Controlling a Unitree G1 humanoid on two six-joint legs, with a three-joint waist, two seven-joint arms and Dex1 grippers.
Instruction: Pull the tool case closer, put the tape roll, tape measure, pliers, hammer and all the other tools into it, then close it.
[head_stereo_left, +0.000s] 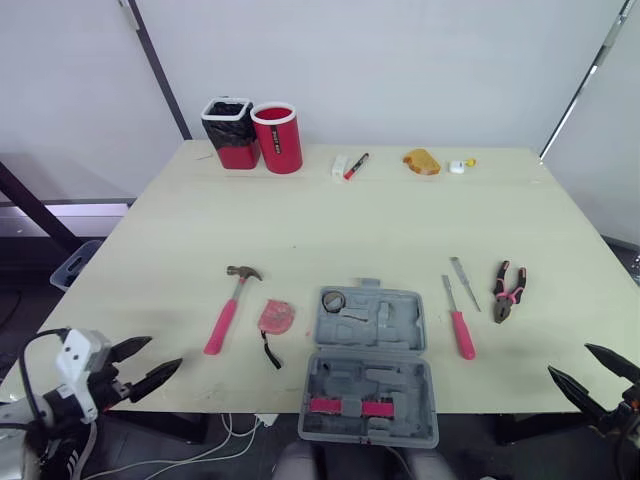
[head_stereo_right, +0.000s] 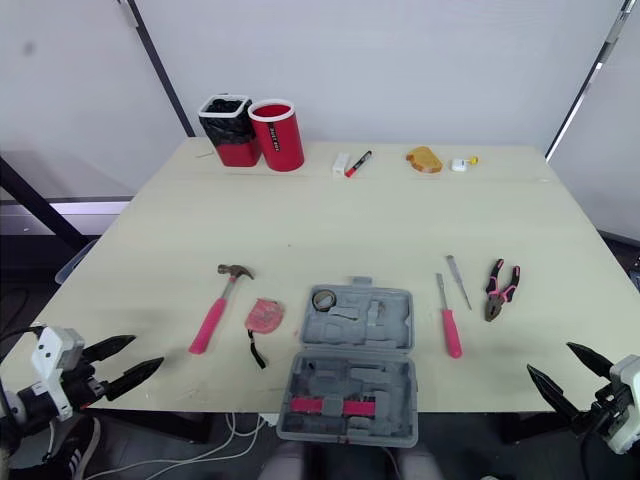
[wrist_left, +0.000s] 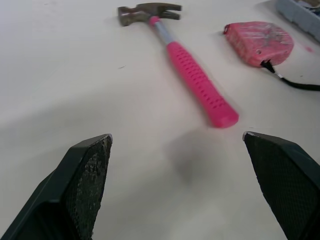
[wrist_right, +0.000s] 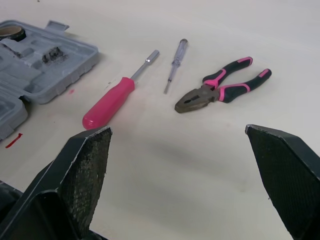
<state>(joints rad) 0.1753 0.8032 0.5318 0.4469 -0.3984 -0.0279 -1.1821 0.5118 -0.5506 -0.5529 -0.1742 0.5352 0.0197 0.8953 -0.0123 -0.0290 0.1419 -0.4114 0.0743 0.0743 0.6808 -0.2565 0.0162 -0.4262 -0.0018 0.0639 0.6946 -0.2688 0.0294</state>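
We found grey plastic tool case (head_stereo_left: 372, 365) lying open at 6 o'clock edge of pale wooden table (head_stereo_left: 300, 220), near half reaching past edge. Black tape roll (head_stereo_left: 333, 301) sat in case's 11 o'clock corner. Pink-handled claw hammer (head_stereo_left: 228, 308) and red tape measure (head_stereo_left: 277, 317) lay at 10 o'clock of case, not touching it. Pink-handled screwdriver (head_stereo_left: 460, 322), slim metal tester (head_stereo_left: 464, 283) and pink-and-black pliers (head_stereo_left: 508, 291) lay at 2 o'clock. We noted left gripper (head_stereo_left: 166, 352) at table's 8 o'clock corner, fingers spread, holding nothing. Right gripper (head_stereo_left: 568, 358) at 4 o'clock, likewise spread and empty.

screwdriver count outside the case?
2. A pink-handled driver right of the tool case, and a slim driver between it and the pliers. A pink part inside the case may be another.
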